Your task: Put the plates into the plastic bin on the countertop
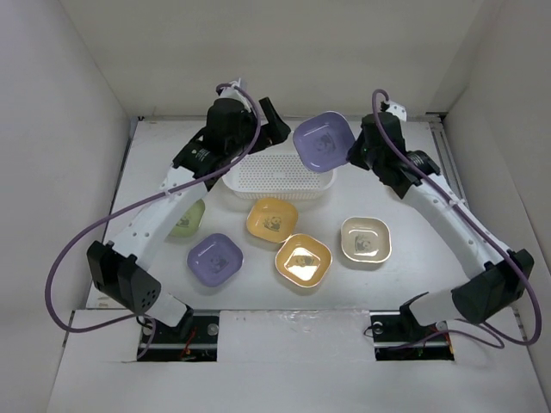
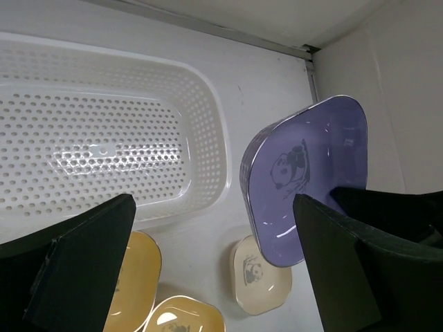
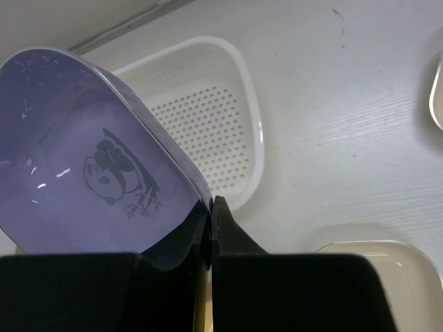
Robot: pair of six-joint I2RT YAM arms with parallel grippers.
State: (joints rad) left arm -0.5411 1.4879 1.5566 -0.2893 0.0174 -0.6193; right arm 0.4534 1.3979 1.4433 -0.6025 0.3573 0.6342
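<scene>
Plates lie on the countertop (image 1: 250, 292) nearer the bases than either gripper: green plate (image 1: 187, 218), lilac plate (image 1: 214, 258), orange plate (image 1: 272, 218), amber plate (image 1: 303, 260), cream plate (image 1: 365, 239). Stretched far forward, the left gripper (image 1: 275, 122) hangs wide open and empty over the mesh bin (image 1: 277, 185). The right gripper (image 1: 355, 153), its arm angled inward, pinches the rim of a tilted purple panda plate (image 1: 323, 140) to its left.

White arms (image 1: 148, 225) — black joints (image 1: 129, 284), purple cables (image 1: 52, 275)

Pale walls (image 1: 284, 52) stand behind and at both sides.
</scene>
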